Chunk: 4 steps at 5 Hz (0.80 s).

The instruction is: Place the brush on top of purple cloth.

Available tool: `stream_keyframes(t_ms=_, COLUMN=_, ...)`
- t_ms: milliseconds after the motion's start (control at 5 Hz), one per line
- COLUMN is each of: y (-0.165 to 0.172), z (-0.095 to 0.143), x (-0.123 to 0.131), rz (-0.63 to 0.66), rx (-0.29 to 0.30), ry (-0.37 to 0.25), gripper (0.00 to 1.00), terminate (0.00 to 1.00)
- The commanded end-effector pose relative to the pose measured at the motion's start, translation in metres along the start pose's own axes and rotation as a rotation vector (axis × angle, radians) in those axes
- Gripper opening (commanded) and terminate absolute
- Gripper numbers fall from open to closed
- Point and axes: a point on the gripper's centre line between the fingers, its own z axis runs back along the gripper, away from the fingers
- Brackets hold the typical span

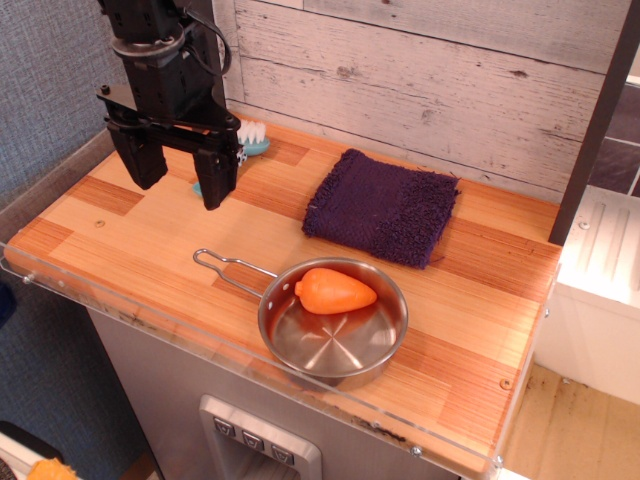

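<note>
The teal brush (250, 141) lies on the wooden table at the back left, white bristles up, mostly hidden behind my gripper. My gripper (178, 174) hangs in front of it with its two black fingers (218, 178) spread wide and nothing between them. The dark purple cloth (382, 206) lies flat at the back middle of the table, to the right of the brush and well apart from the gripper.
A steel pan (335, 335) with a long handle sits near the front edge, holding an orange carrot-shaped toy (334, 291). A plank wall stands behind the table. A clear acrylic lip (120, 312) runs along the front edge. A dark post (596, 130) rises at the right.
</note>
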Motion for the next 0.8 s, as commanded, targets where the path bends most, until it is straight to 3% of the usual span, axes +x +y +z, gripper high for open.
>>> stream_keyframes(t_ms=0, y=0.0, z=0.0, x=0.0, rz=0.0, rx=0.0, ry=0.0, gripper=1.0, terminate=0.0)
stream_keyframes(t_ms=600, y=0.04, z=-0.044, x=0.085, rz=0.095, rx=0.057, ry=-0.062, gripper=1.0, terminate=0.0)
